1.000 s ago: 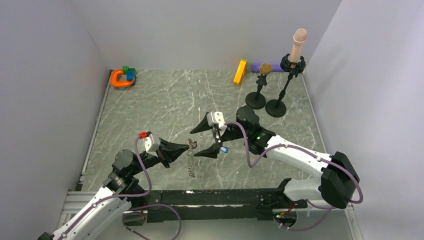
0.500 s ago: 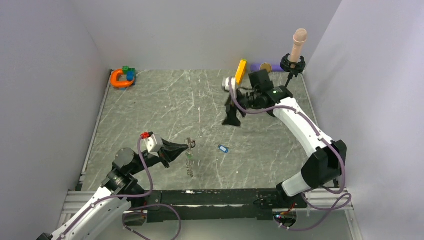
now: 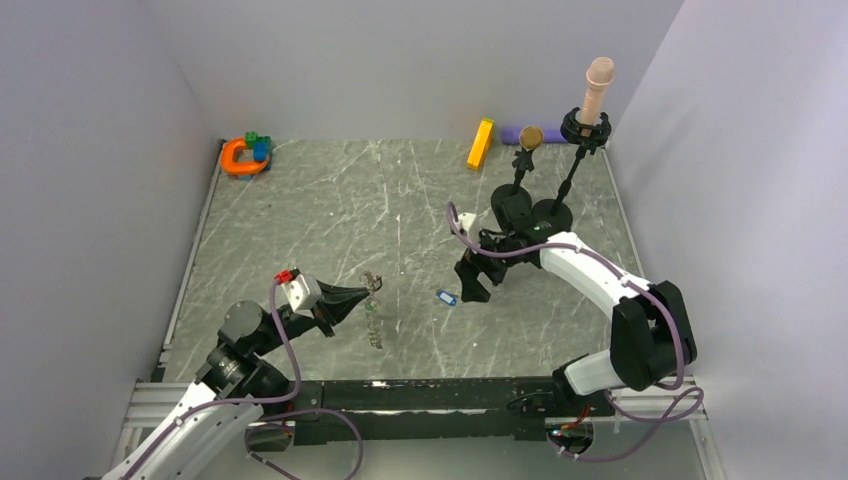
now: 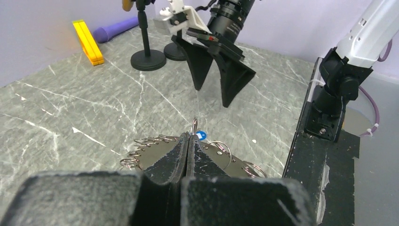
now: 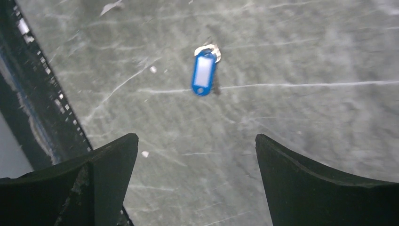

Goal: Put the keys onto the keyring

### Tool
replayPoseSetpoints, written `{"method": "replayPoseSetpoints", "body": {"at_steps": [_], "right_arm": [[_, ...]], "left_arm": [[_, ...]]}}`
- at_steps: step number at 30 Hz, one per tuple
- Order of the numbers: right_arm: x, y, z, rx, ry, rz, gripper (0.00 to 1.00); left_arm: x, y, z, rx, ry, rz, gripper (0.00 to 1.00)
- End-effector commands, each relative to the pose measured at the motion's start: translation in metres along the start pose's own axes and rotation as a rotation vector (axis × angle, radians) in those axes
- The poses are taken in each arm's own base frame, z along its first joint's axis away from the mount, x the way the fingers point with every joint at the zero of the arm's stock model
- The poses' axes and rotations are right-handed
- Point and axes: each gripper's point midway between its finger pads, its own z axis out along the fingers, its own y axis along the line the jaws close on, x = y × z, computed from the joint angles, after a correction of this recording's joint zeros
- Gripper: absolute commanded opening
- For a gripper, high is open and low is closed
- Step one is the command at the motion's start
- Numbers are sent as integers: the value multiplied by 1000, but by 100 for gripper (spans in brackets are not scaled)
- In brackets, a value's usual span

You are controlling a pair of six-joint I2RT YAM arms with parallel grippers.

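Currently in hand: fetching a loose key. The right gripper hangs just beside and above the small key with a blue plastic tag and has no contact with it.
Right gripper state: jaws spread wide with nothing between them. In its wrist view the blue-tagged key lies ahead of the fingertips, roughly centred on the gap.
Left gripper state: the left gripper is clamped tight, pads together, on the edge of the large flat silvery metal keyring with a looped, bumpy rim.
Keyring position: at the left fingertips, near the front-centre of the grey marbled table, and seen edge-on from above. Whether its lower edge rests on the table cannot be told.
Key position: flat on the table, alone, between the two grippers, near the keyring but apart from it.
Other keys: none can be seen hanging from the ring's loops.
Next move, as judged: the right gripper should lower until its fingertips straddle the tag, then close low on it. The left gripper meanwhile holds the ring steady to receive the key.
Risk, as judged: the tag is thin and lies on a hard surface, so it may skate or tip out of the pinch.
Bystanders: a yellow bar and an orange horseshoe toy lie at the far edge, well apart.
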Motion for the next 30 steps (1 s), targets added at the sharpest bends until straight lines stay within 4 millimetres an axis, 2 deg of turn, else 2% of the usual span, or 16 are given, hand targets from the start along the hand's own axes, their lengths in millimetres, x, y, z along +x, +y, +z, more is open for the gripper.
{"method": "replayPoseSetpoints", "body": {"at_steps": [1,3,6,10,12,16,20,22,28,30], "right_arm": [[-51,-37,-19,182,-68,-6,100],[-62,-36,-27,208,-81,-7,100],[-87,-11,-28,210,-226,-117,100],[-94,21,-6,215,-425,-162,99],[-93,19,4,255,-449,-103,94],[-109,6,7,359,-554,-93,86],[-92,-3,30,365,-497,-82,66],[-87,-6,35,379,-514,-116,65],[-68,16,46,287,-565,-283,73],[-60,18,50,271,-563,-249,76]], "left_arm": [[-36,4,-4,-40,-103,59,0],[-38,5,-5,-43,-113,64,0],[-37,5,-4,-41,-120,67,0],[-37,5,-8,-55,-138,62,0],[-37,5,-10,-58,-141,56,0],[-36,9,-11,-84,-135,55,0],[-31,14,-7,-102,-107,56,0],[-29,15,-6,-102,-99,54,0],[-30,17,-7,-116,-108,54,0],[-30,18,-7,-121,-107,56,0]]}}
